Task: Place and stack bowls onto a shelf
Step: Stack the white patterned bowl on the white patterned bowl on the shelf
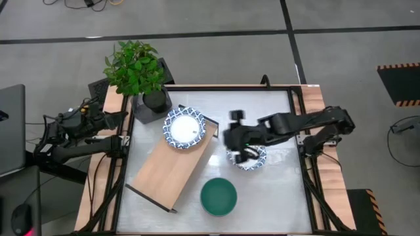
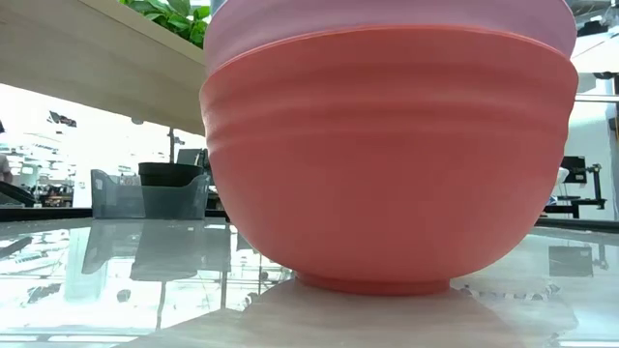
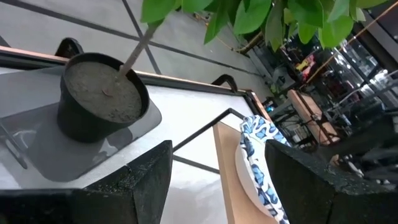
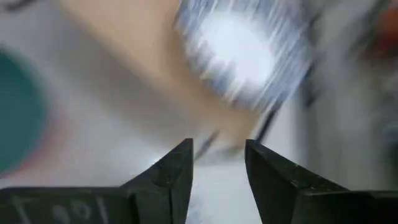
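Right gripper (image 1: pixel 244 152) hovering mid-frame, fingers parted over second patterned bowl (image 1: pixel 249 159), other patterned bowl (image 1: pixel 184 129) up on shelf (image 1: pixel 165 172), green bowl (image 1: pixel 218 196) lower centre, left gripper (image 3: pixel 211 180) fingers apart too.

both arms are dark, almost black, made of chunky parts joined like elbows. the left arm (image 1: pixel 79 131), on the plant (image 1: pixel 134 69) side of the table, has thin black wires looping over it. the right arm (image 1: pixel 295 124) has thick, rough black fingers (image 4: pixel 168 177) with pointed tips.
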`<state>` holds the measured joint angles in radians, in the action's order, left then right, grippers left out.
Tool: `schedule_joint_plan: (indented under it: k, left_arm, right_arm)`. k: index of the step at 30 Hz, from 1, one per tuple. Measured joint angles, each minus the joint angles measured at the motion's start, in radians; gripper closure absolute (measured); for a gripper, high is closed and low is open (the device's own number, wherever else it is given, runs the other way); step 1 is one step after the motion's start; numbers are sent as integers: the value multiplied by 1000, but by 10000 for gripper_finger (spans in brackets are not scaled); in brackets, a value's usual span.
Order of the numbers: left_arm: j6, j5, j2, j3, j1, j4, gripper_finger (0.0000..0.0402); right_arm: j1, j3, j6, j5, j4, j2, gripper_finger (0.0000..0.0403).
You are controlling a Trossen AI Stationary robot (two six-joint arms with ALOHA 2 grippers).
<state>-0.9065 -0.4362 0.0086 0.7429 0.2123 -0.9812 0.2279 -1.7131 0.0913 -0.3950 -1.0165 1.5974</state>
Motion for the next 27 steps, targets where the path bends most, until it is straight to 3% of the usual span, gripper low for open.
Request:
schedule_joint_plan:
  k: [4, 7, 17, 27]
  left_arm:
    - [0, 4, 0, 0, 0, 0, 159]
    - [0, 4, 0, 0, 0, 0, 159]
    - [-22, 4, 0, -35, 0, -1, 159]
    - [-82, 39, 0, -84, 0, 3, 159]
  right_arm:
    - [16, 1, -400, 144, -276, -26, 226]
    - [80, 5, -540, 155, -395, -12, 227]
    - [299, 263, -626, 149, -218, -5, 227]
    - [344, 408, -606, 53, -76, -7, 227]
